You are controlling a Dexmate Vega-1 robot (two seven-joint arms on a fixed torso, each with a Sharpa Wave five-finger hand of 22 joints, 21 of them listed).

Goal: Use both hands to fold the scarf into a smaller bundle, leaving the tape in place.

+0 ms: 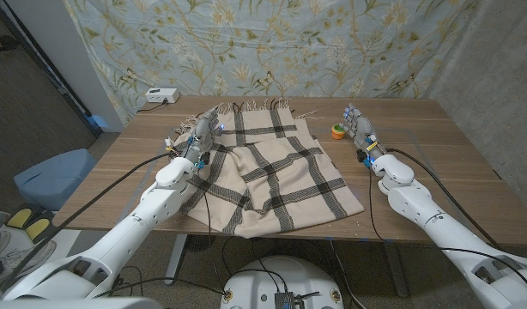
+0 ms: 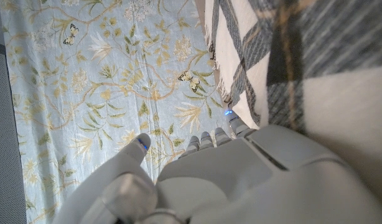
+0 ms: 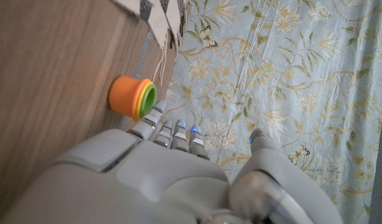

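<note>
A cream scarf (image 1: 268, 176) with dark plaid lines lies spread over the middle of the wooden table (image 1: 435, 163), its fringe toward the far side. My left hand (image 1: 201, 137) stands at the scarf's far left edge, fingers straight and apart, holding nothing. In the left wrist view the scarf (image 2: 315, 68) runs alongside that hand (image 2: 241, 180). An orange and green stack of cups (image 1: 338, 132) sits just right of the scarf. My right hand (image 1: 360, 129) stands beside the cups, fingers extended, empty. In the right wrist view the cups are just beyond the right hand (image 3: 178, 180), with the scarf's fringe (image 3: 157, 12) further on.
A small white box (image 1: 160, 95) sits at the table's far left corner. A floral curtain (image 1: 332, 43) hangs close behind the table. The scarf's near edge reaches the table's front edge. Bare wood lies to the right of my right hand.
</note>
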